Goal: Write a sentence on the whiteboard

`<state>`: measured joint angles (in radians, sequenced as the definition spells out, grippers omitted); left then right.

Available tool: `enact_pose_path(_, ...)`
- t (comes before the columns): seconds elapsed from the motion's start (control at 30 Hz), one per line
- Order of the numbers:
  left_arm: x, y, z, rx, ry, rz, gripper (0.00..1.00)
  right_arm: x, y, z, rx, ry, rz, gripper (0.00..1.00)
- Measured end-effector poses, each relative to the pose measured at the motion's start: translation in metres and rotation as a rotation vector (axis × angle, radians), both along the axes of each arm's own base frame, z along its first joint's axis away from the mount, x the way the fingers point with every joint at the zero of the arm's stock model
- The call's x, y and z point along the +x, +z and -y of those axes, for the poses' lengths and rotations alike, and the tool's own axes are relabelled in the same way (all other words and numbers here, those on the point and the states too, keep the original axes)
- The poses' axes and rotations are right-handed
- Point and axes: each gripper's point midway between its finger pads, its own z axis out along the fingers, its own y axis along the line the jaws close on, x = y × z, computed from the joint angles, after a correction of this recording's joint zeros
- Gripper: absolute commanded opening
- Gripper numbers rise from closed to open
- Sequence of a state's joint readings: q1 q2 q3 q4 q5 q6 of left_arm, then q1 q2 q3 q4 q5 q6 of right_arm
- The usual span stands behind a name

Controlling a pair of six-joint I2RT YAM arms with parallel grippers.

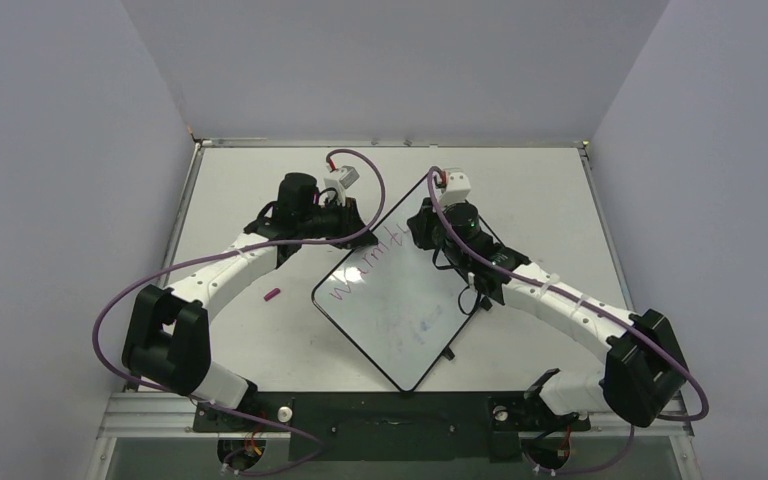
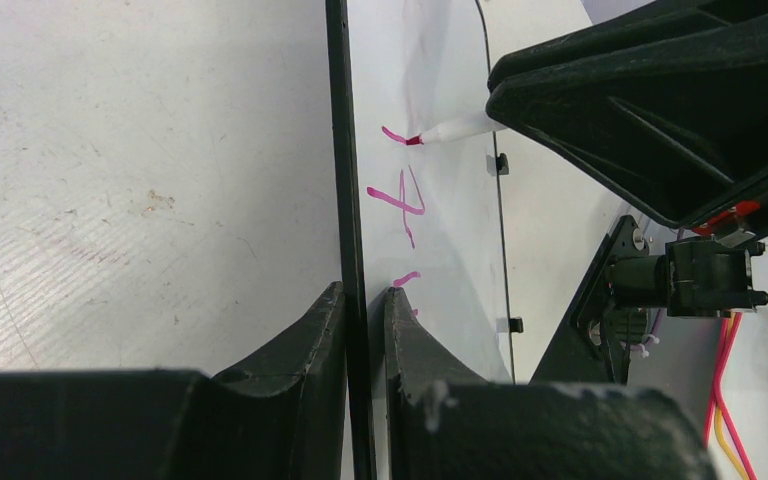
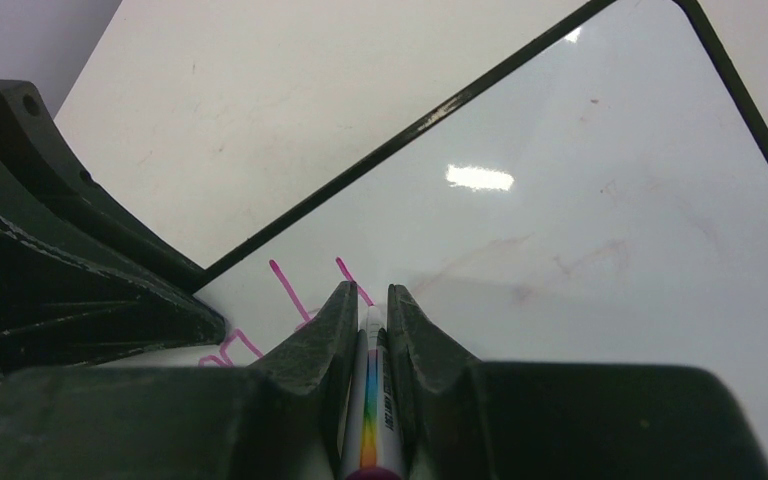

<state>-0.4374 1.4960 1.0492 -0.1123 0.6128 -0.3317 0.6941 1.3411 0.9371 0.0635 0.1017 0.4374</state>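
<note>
Left wrist: left gripper clamped on whiteboard rim | right gripper pinching marker, tip on sentence

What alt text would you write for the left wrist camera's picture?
The left gripper clamps the black rim of the whiteboard. Beyond it, a marker in the right gripper touches the board beside pink strokes.

Both arms wear white shells, black joints and looping purple cables.
</note>
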Motion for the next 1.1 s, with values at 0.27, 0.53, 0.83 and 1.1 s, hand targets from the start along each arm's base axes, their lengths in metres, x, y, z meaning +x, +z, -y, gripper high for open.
enact_pose_path(0.27, 0.0, 0.001, 0.0, -0.001, 0.0, 0.001, 0.0, -0.012, -0.01, 0.011, 0.005, -0.011, -0.017, 0.0)
enact_pose_path(0.53, 0.0, 0.001, 0.0, -0.001, 0.0, 0.002, 0.0, -0.013, -0.01, 0.011, 0.007, -0.012, -0.019, 0.0)
enact_pose_path(0.83, -0.001, 0.001, 0.0, -0.001, 0.0, 0.001, 0.0, -0.009, -0.006, 0.008, 0.013, -0.012, -0.016, 0.0)
enact_pose_path(1.1, -0.001, 0.001, 0.0, -0.001, 0.0, 0.002, 0.0, -0.001, 0.002, 0.001, 0.021, -0.011, -0.006, 0.0)
